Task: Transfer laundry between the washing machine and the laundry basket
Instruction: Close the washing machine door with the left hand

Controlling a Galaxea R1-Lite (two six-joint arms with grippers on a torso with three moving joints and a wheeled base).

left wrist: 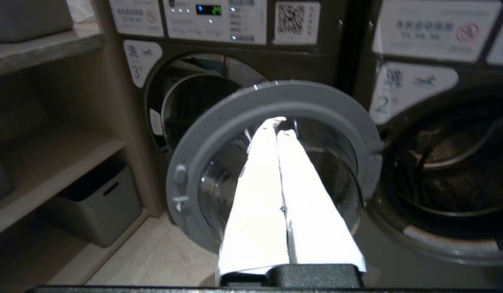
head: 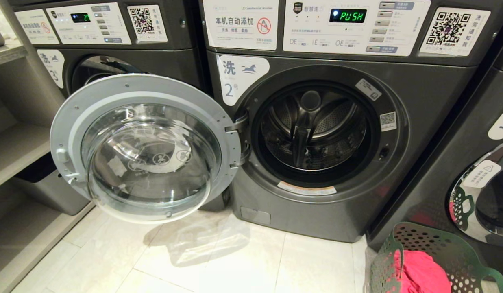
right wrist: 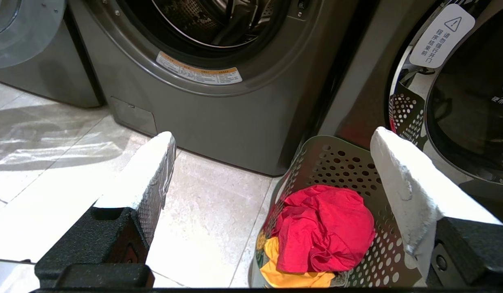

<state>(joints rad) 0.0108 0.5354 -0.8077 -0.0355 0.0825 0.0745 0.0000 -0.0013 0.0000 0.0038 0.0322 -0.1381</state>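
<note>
Washing machine number 2 (head: 312,130) stands in front of me; its round glass door (head: 145,150) is swung wide to the left and the drum looks empty. A green perforated laundry basket (head: 438,248) sits on the floor at the lower right, holding a red garment (right wrist: 328,228) on top of a yellow one (right wrist: 292,278). My left gripper (left wrist: 280,126) is shut with nothing in it, its white fingers pointing at the open door (left wrist: 275,101). My right gripper (right wrist: 273,133) is open and empty, held well above the floor, back from the basket (right wrist: 340,162). Neither arm shows in the head view.
Washer number 3 (head: 92,69) stands behind the open door. Another machine (head: 483,195) with a shut door is at the right, just behind the basket. Wooden shelves (head: 15,150) with a grey bin (head: 48,187) line the left side. Pale floor tiles (head: 235,260) lie in front.
</note>
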